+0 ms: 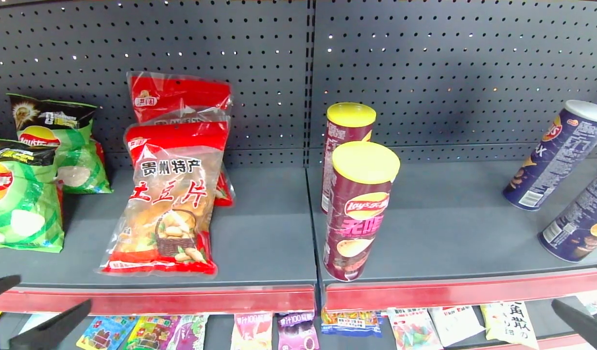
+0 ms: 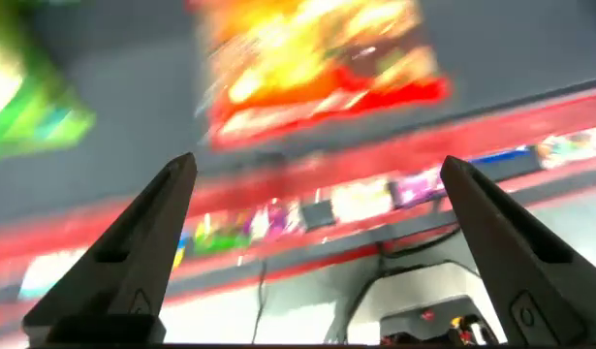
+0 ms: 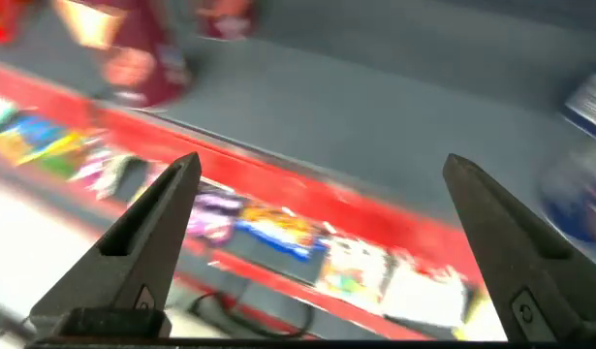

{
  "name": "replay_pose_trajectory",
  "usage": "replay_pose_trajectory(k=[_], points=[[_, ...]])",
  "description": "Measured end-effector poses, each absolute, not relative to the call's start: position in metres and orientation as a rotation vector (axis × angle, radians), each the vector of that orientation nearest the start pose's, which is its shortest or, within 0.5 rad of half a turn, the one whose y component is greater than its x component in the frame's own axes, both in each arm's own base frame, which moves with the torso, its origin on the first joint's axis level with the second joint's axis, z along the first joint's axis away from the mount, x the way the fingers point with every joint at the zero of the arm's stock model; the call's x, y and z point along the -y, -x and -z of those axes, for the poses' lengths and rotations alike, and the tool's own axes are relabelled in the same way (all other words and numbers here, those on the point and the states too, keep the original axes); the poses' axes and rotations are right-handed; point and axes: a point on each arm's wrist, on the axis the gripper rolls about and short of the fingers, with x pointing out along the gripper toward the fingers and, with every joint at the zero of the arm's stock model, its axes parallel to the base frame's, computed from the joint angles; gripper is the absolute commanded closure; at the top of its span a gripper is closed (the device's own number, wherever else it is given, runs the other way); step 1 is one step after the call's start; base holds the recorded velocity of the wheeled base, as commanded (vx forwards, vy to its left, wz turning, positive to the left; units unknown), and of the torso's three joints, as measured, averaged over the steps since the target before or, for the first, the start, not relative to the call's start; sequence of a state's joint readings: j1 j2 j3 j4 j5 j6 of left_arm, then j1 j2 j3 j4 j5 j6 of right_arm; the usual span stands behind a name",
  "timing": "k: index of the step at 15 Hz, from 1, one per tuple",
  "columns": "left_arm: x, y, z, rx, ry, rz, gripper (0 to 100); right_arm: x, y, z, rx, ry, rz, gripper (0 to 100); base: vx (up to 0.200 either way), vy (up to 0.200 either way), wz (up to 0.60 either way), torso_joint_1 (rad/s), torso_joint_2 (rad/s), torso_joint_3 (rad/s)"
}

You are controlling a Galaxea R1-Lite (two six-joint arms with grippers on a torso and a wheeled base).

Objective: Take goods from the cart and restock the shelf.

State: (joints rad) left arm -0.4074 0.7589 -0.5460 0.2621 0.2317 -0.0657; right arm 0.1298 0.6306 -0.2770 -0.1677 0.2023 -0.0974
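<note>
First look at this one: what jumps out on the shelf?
The big red snack bag left of centre on the shelf, and the two maroon cans with yellow lids standing in the middle. Two blue cans are at the far right, and green chip bags sit far left.

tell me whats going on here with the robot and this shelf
Nothing is being handled right now. The left pincer and the right pincer are both open and empty, held low in front of the shelf's red front edge. The shelf holds green chip bags, red snack bags, two maroon cans with yellow lids and two blue cans.
</note>
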Motion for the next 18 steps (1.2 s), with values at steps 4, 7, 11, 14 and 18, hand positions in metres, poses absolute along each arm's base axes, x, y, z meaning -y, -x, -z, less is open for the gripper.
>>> replay_pose_trajectory(k=[4, 7, 11, 14, 18], points=[[-0.003, -0.01, -0.16, -0.466, -0.022, -0.037, 0, -0.004, -0.028, -0.143, -0.155, 0.081, -0.177, 0, 0.0, 0.0, 0.0, 0.0, 0.0, 0.0], [-0.007, 0.012, -0.131, -0.445, 0.003, -0.098, 0, -0.003, -0.021, -0.131, -0.148, 0.082, -0.143, 0, 0.0, 0.0, 0.0, 0.0, 0.0, 0.0], [-0.007, 0.03, -0.105, -0.352, 0.044, -0.007, 0, -0.004, -0.009, -0.109, -0.133, 0.086, -0.147, 0, 0.0, 0.0, 0.0, 0.0, 0.0, 0.0], [-0.004, 0.032, -0.107, -0.224, 0.059, 0.137, 0, -0.004, 0.003, -0.089, -0.157, 0.083, -0.152, 0, 0.0, 0.0, 0.0, 0.0, 0.0, 0.0], [-0.003, 0.022, -0.099, -0.063, 0.025, 0.118, 0, -0.003, 0.018, -0.084, -0.052, 0.089, -0.109, 0, 0.0, 0.0, 0.0, 0.0, 0.0, 0.0]])
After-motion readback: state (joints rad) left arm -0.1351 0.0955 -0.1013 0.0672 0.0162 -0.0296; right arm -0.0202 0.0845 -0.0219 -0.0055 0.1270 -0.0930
